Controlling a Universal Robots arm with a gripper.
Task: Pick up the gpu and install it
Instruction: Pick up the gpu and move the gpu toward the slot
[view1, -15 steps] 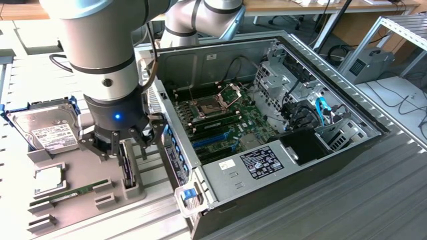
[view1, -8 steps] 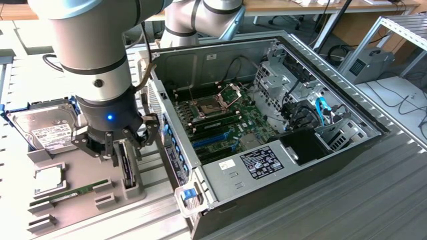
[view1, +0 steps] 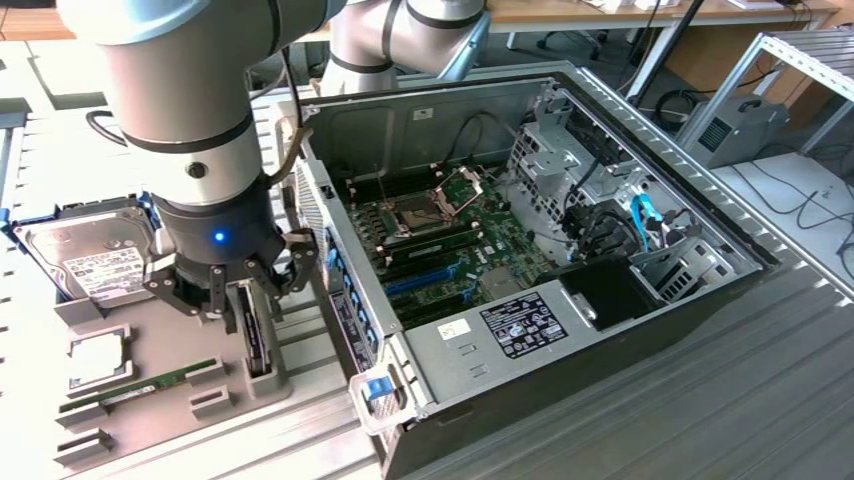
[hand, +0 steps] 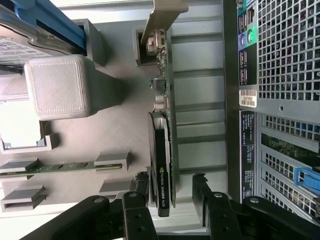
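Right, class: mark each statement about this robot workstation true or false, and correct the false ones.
1. The gripper is open, with a finger on either side of the gpu. True.
2. The gpu is seated inside the computer case. False: it stands on edge in the grey holder beside the case.
3. The hard drive sits in the holder. True.
4. The gripper holds the memory stick. False: the stick lies flat in the holder.

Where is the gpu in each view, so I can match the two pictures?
Exterior view: the gpu stands on edge in the grey holder at the exterior view's left, under the pincer.
Wrist view: the gpu sits between the open pincer's jaws.
Shared landmark: the green memory stick lying in the same holder.
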